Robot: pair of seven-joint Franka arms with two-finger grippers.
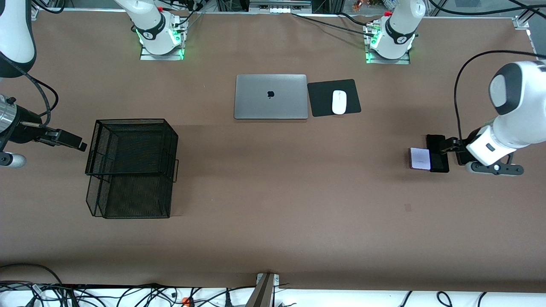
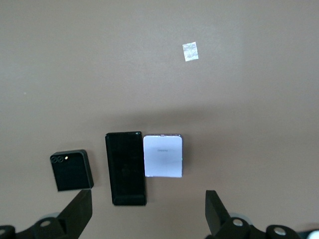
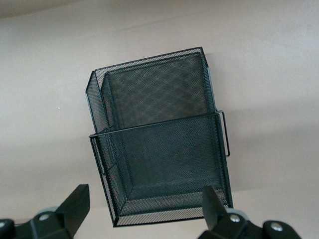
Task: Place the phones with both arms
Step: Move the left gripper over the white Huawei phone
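Note:
Three phones lie side by side on the table at the left arm's end. The white-lavender phone touches the long black slab. The small squarish black phone lies apart beside the slab; in the front view the arm mostly hides it. My left gripper hangs open and empty over the slab. My right gripper is open and empty, held beside a black mesh basket at the right arm's end.
A closed silver laptop lies near the arm bases, with a white mouse on a black pad beside it. A small tape patch is on the table nearer the front camera than the phones.

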